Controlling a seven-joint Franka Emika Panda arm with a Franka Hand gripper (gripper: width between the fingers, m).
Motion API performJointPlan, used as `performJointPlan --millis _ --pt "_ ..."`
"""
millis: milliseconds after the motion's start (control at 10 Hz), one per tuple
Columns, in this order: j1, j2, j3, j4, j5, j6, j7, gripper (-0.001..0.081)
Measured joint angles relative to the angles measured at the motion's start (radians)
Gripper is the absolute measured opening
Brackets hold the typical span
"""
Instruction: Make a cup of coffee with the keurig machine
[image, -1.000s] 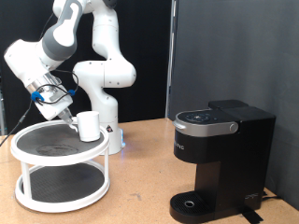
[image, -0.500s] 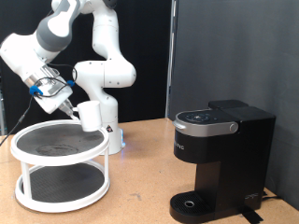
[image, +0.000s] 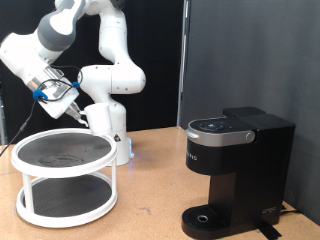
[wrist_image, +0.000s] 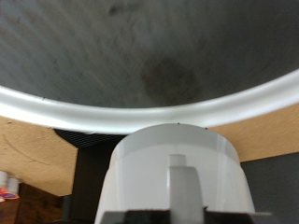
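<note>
Wooden bench (image: 150, 180) carries the keurig (image: 235, 170) and a two-tier stand (image: 65, 178). My tool (image: 78, 112) grips the cup (image: 97, 117), raised above that stand.

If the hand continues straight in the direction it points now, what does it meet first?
Probably the top shelf of the round white stand. The hand holds the cup above it, and the wrist view looks down onto that dark shelf past its white rim. Depth is unclear.
</note>
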Motion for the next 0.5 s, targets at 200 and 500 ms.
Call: performJointPlan --millis 200,500 --pt "0.02 -0.003 0.077 -0.033 0.084 0.083 0.075 0.0001" --pt "0.077 0.001 0.19 -0.064 0.201 0.252 0.173 0.0001"
